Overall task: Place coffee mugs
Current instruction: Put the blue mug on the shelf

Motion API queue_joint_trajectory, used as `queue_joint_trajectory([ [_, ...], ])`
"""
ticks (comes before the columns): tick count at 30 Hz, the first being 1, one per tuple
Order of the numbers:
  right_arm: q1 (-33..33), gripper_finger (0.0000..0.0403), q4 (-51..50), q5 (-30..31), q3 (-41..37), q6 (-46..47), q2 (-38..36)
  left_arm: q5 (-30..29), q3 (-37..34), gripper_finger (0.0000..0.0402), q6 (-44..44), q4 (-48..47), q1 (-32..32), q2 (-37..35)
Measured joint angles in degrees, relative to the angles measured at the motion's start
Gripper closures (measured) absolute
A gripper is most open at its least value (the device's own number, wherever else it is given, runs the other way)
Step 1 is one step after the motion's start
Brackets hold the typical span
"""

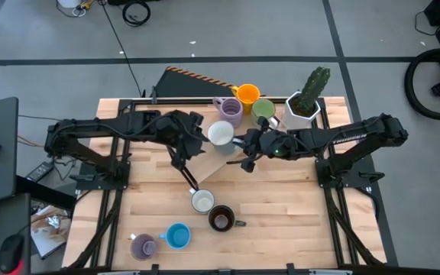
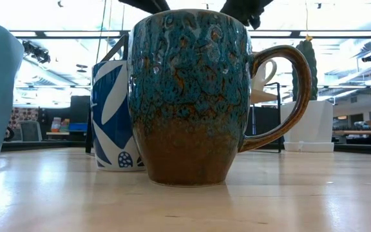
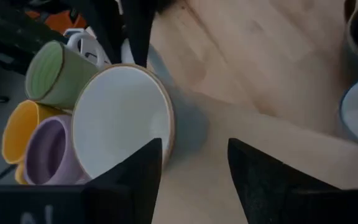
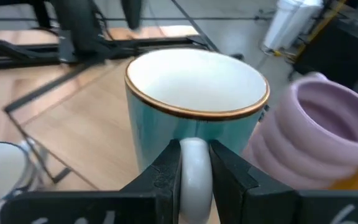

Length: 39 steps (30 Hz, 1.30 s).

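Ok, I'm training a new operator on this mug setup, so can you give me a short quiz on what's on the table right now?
1. True or false: the right gripper is clamped on the handle of the gold-rimmed mug.
2. Which mug stands closest to the cactus pot? A) the green mug B) the blue mug C) the dark brown mug
3. Fill in: the left gripper, beside the gold-rimmed mug, has its fingers ____ (open or shut).

Key: 1 true; 2 A; 3 open, with nothing between them.
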Motion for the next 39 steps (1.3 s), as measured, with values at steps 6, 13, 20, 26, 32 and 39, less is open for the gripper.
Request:
queue_joint_trajectory([
  [6,1.5,0.0331,-2.0,4.3,0.0,3.0,0.0,5.8,-2.9,0.0235,-6.3,2.7,2.0,-1.2],
  [13,1.7,0.0323,-5.0,4.6,0.0,6.7,0.0,6.0,-9.8,0.025,-6.8,11.2,2.3,-2.6],
  [20,1.8,0.0319,-7.2,6.4,0.0,10.5,0.0,6.1,-16.9,0.0251,-9.6,18.5,2.5,-6.8],
  [26,2.6,0.0319,-8.7,10.0,0.0,13.4,0.0,6.0,-24.1,0.0251,-13.0,26.4,2.7,-9.5],
  [32,3.4,0.0319,-9.1,10.9,0.0,15.0,0.0,5.8,-28.6,0.0251,-15.8,30.3,2.7,-9.5],
  [39,4.0,0.0319,-10.4,13.4,0.0,17.6,-0.2,4.2,-30.1,0.0251,-18.7,32.9,2.8,-9.5],
])
